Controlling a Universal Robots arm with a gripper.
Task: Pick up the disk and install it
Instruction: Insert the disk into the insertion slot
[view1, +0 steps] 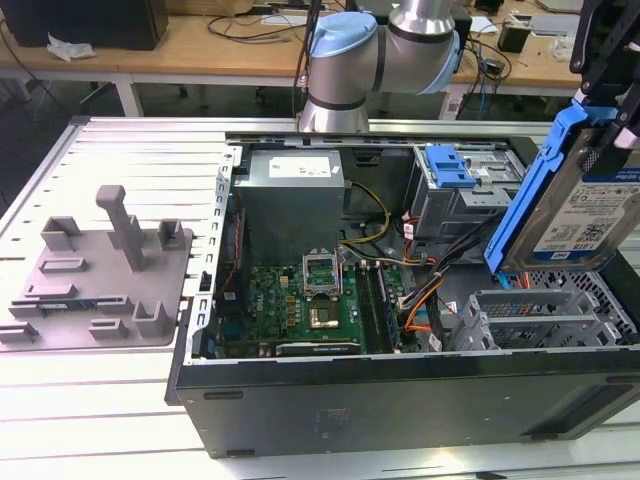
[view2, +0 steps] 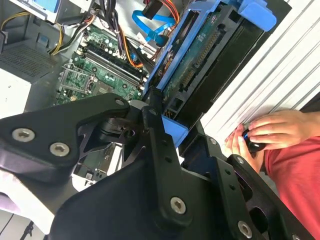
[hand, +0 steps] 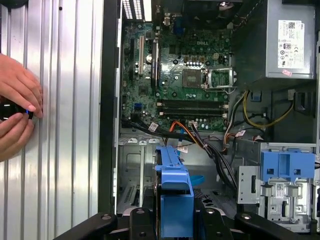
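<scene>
In the exterior view the gripper (view1: 607, 135), clenched on the disk (view1: 585, 215), holds it steeply tilted, its long axis running 1 to 7 o'clock, with the drive cage (view1: 540, 310) just below at 6 o'clock.

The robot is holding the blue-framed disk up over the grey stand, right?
Not quite. The gripper does hold the blue-framed disk up, but over the open computer case, not the grey stand, which sits apart at the exterior view's left. The exterior view shows this.
</scene>
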